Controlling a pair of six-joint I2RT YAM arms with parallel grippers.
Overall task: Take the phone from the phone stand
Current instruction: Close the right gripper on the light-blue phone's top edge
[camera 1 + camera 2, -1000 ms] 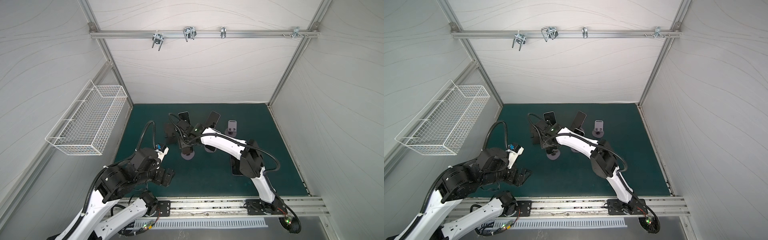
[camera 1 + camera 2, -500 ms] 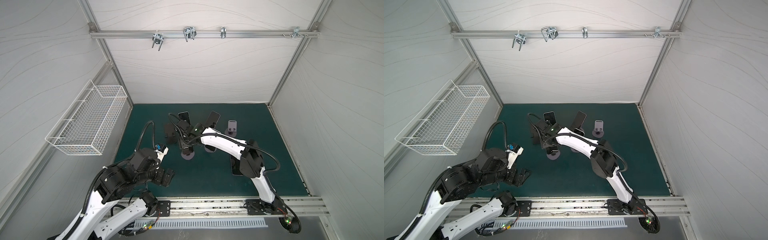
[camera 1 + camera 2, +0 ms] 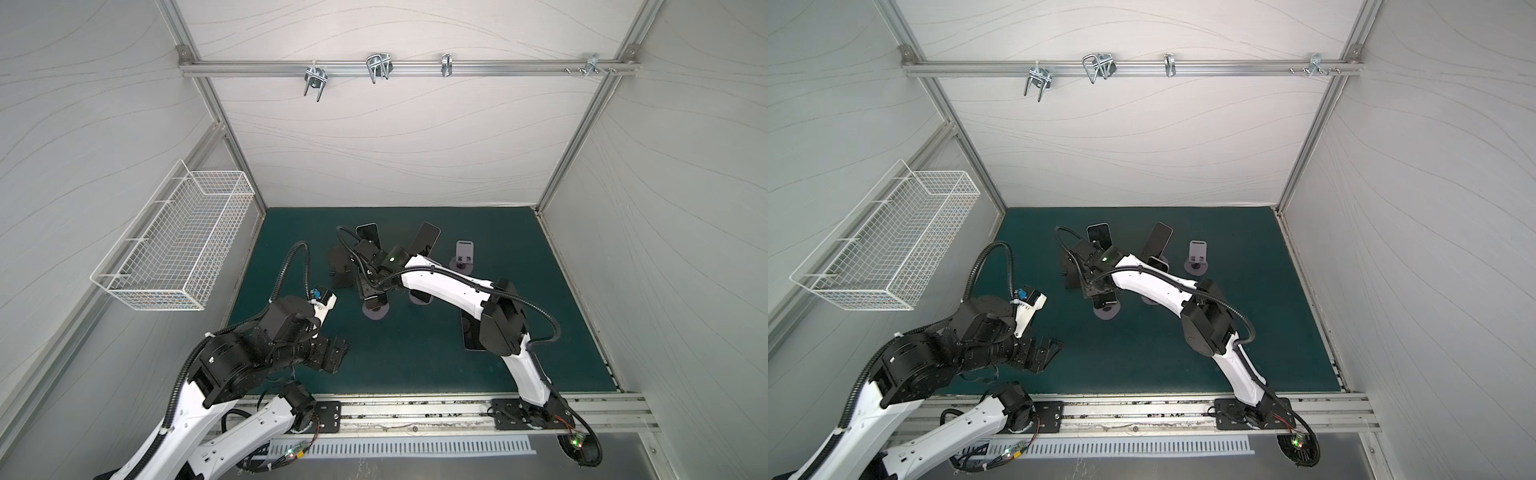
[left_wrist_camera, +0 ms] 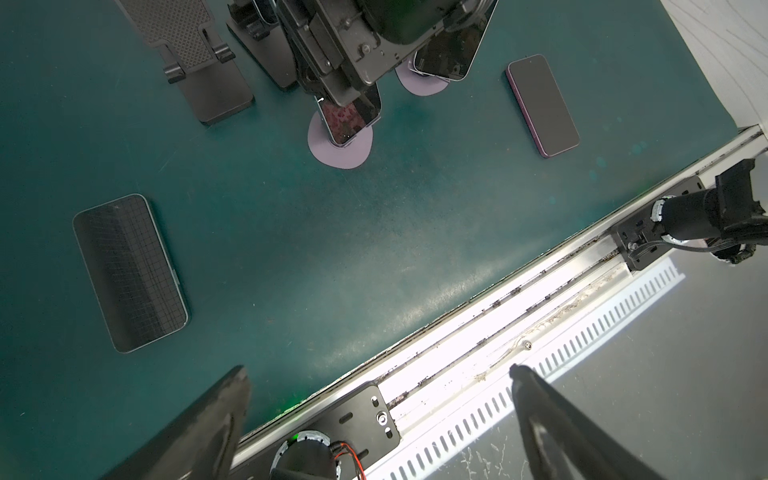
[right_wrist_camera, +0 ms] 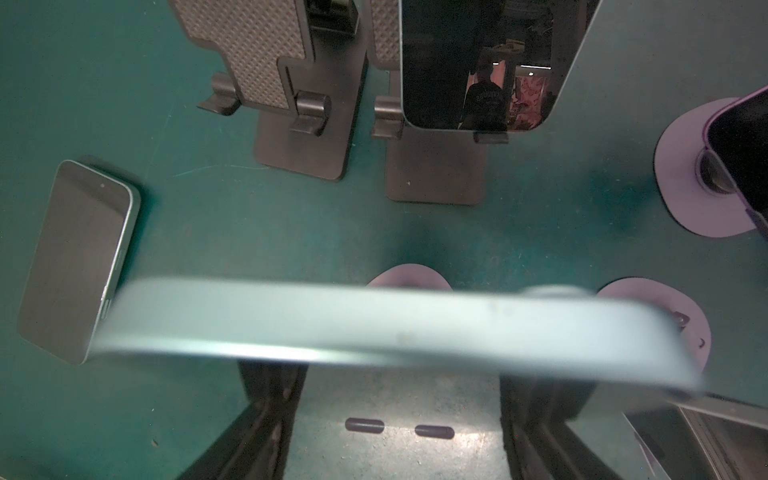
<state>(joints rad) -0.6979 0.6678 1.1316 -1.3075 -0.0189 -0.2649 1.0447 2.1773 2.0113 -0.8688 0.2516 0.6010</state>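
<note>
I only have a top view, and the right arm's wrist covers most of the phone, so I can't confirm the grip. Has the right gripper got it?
Observer: It looks so. In the right wrist view the blue phone, edge to the camera, lies across the right gripper, hiding its fingertips.
Operator: Is it off the lilac stand yet?
Observer: I cannot tell. The left wrist view shows its lower end over the stand's round base.
Operator: Anything under the left arm?
Observer: A flat phone lies screen up on the mat on that side. Both wrist views show it.
</note>
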